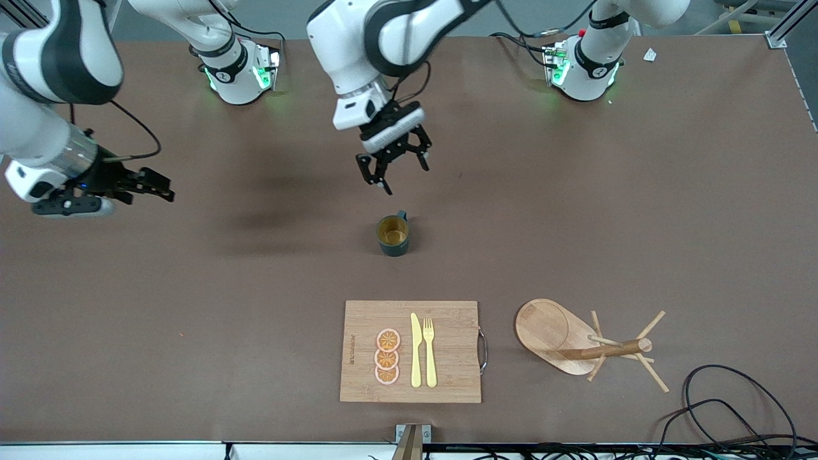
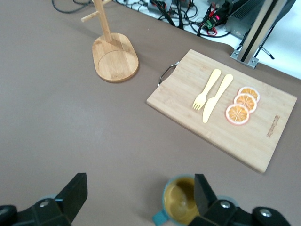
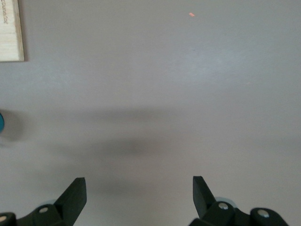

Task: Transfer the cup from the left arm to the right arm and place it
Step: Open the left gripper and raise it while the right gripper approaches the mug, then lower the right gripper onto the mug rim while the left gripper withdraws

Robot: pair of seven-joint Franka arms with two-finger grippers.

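Observation:
The cup, a dark teal ribbed mug with a yellow inside, stands upright near the table's middle, its handle toward the arms' bases. My left gripper is open and empty, up in the air over the table just beside the cup. In the left wrist view the cup shows below the gripper, partly covered by one finger. My right gripper is open and empty, moving over bare table toward the right arm's end. It also shows in the right wrist view.
A wooden cutting board with orange slices, a yellow knife and a fork lies nearer the front camera than the cup. A wooden peg mug stand stands beside it toward the left arm's end. Black cables lie at that corner.

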